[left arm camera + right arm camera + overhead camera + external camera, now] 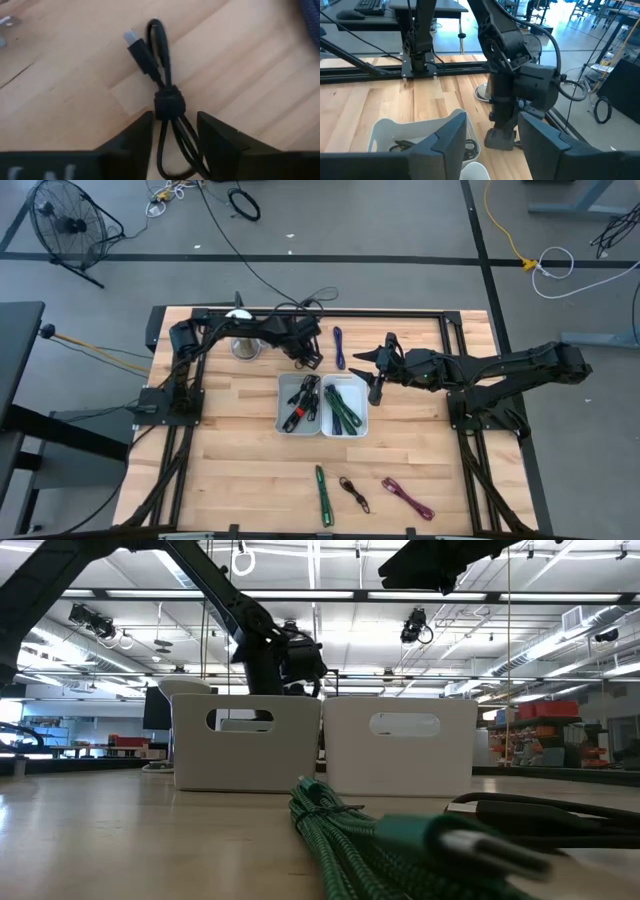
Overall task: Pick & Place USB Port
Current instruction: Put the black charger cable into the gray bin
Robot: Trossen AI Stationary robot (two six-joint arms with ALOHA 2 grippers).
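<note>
High view: cam overhead, facing straight down, far enough to take in the whole table (250,470) plus floor around it; the two white bins (322,404) sit mid-frame.

Low view: cam at tabletop level, facing level across to the bins (325,743), room beyond; very near a green cable (350,840) in front of the bins.

Left wrist view: close, facing down on a black cable (162,95) on the wood.

Right wrist view: above the bins (415,135), facing across them toward the left arm (512,75).

Shared: bins appear in high, low and right wrist views.
</note>
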